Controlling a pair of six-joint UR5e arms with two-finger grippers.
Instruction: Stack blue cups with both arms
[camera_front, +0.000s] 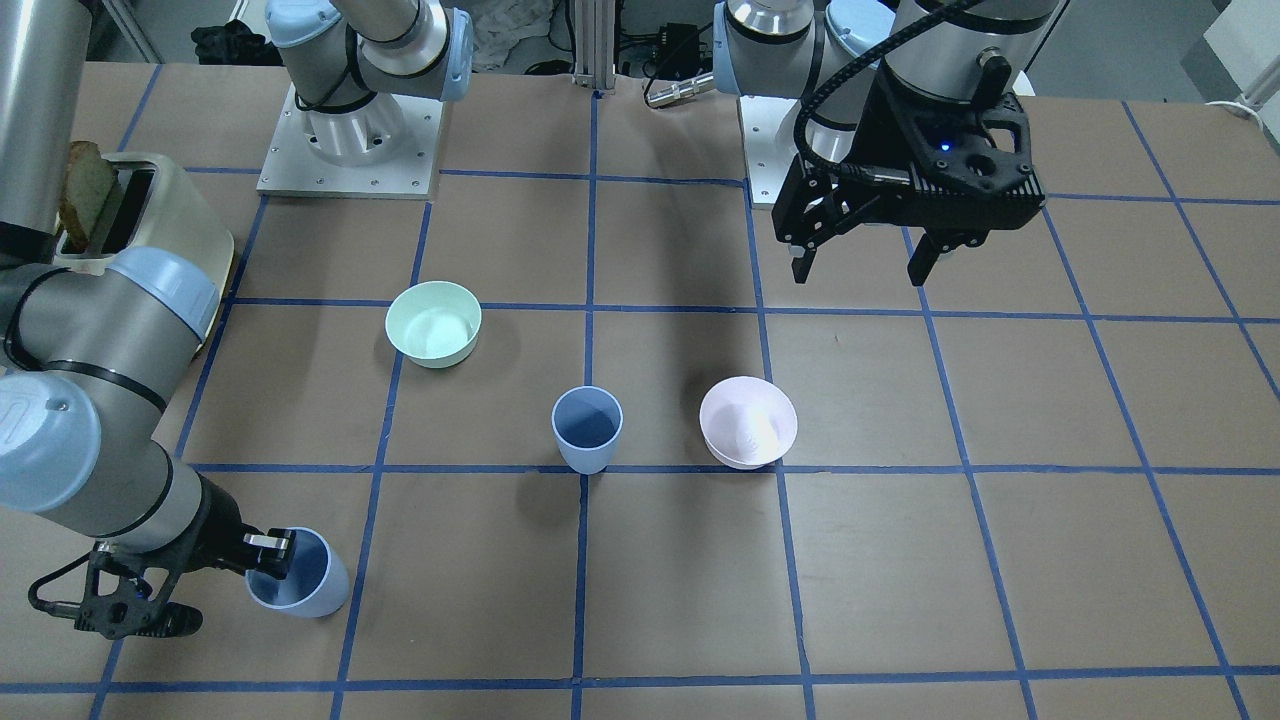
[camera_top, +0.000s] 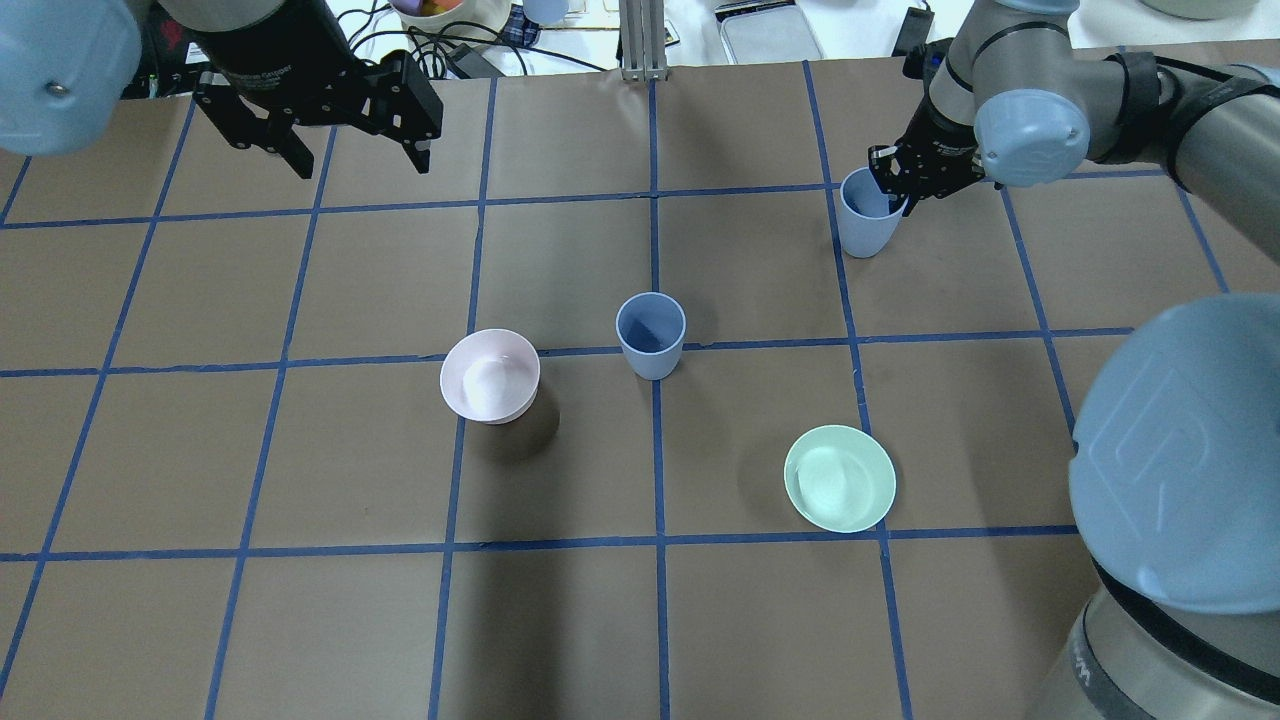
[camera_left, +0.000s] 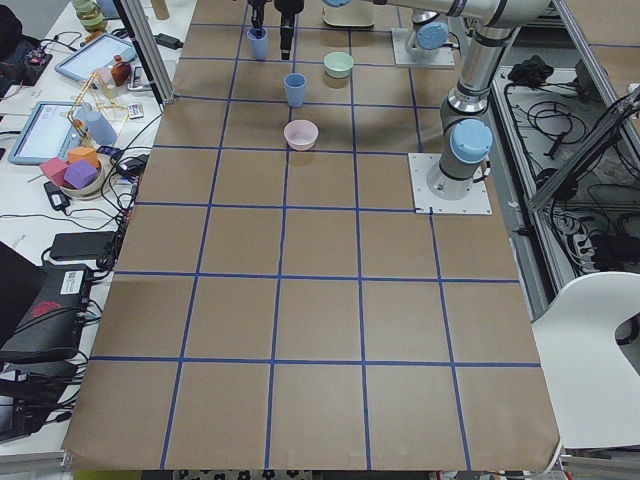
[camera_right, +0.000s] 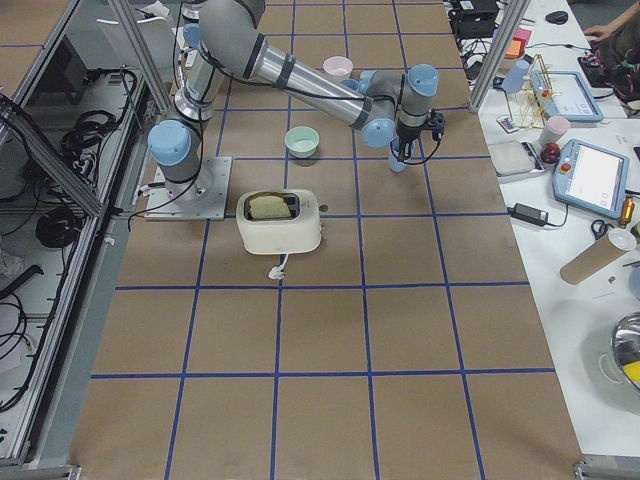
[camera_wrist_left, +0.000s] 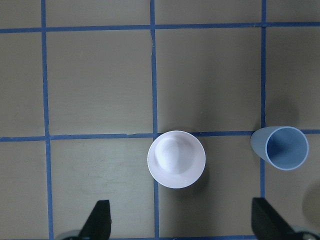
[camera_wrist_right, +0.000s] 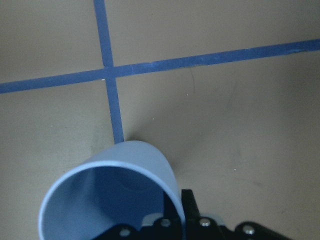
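The left arm (camera_top: 60, 60) enters at the far left. The left gripper (camera_top: 360, 168) points straight down and hangs above the table (camera_top: 300, 450), jaws wide apart, holding nothing. The pink bowl (camera_top: 489, 374) stands near and to the right of it, then the centre cup (camera_top: 651, 340), upright on a tape crossing. The green bowl (camera_top: 839, 478) is nearer and further right.

The right arm (camera_top: 1030, 135) reaches to the far right. The right gripper (camera_top: 888, 195) is clamped on the rim of the gripped cup (camera_top: 865, 232), one finger inside and one outside. Whether the base of this cup touches the table cannot be determined.

The table is brown with a grid of blue tape (camera_top: 655, 200). A toaster (camera_right: 280, 222) holding bread stands at the robot's right end. A bench with cables and tablets stands along one side of the table.
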